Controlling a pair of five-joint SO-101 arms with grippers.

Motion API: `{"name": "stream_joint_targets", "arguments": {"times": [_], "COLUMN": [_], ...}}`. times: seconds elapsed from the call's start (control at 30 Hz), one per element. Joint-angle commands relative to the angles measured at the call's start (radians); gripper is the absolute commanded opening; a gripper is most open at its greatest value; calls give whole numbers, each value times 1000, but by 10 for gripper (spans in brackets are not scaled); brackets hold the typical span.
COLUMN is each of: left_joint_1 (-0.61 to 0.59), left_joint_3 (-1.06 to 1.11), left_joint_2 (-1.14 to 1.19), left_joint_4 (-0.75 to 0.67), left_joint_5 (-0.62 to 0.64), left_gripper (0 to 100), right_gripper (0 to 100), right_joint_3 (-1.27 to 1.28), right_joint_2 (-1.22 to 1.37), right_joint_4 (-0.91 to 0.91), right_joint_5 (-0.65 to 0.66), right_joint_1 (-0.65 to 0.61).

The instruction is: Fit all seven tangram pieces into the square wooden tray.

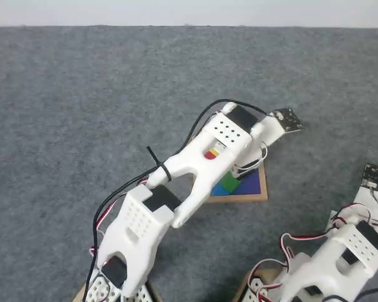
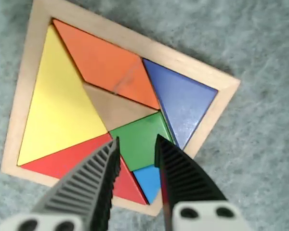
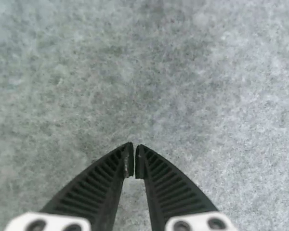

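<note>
High view first: the counter is covered in a grey, felt-like nap. The square wooden tray sits a little right of the middle, in the half nearer the near edge. The white plastic left arm stretches out over it, hiding most of it. The right arm is tucked down by the near right corner.

On to the left wrist view, and the pale wood rim frames seven flat, smooth pieces. There's a big yellow triangle, an orange parallelogram, a dark blue triangle, a bare-wood triangle, a green square, a red triangle and a small light blue triangle, all lying level in the tray. The left claw, black and ribbed, hangs over the green square with a narrow gap and nothing held. Contact with the square, I can't tell.

Right wrist view: the right claw is pinched almost tip to tip, gripping nothing, over bare grey nap.
</note>
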Motion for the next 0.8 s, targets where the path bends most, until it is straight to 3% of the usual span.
{"name": "stream_joint_targets", "arguments": {"times": [0.0,0.17,0.4,0.57,0.77], "left_joint_1": [11,34,-95,-195,-359], "left_joint_3": [-5,45,-25,136,501], "left_joint_2": [-12,-26,-238,-489,-887], "left_joint_4": [-14,-40,58,38,-124], "left_joint_5": [-11,-6,118,118,92], "left_gripper": [118,118,74,71,69], "right_gripper": [19,19,18,8,8], "right_joint_3": [-15,-15,-15,-37,-40], "right_joint_2": [-27,-27,-27,-79,-380], "right_joint_4": [-8,-7,2,87,317], "right_joint_5": [8,8,2,0,-3], "right_joint_1": [-13,-15,-120,-237,-398]}}
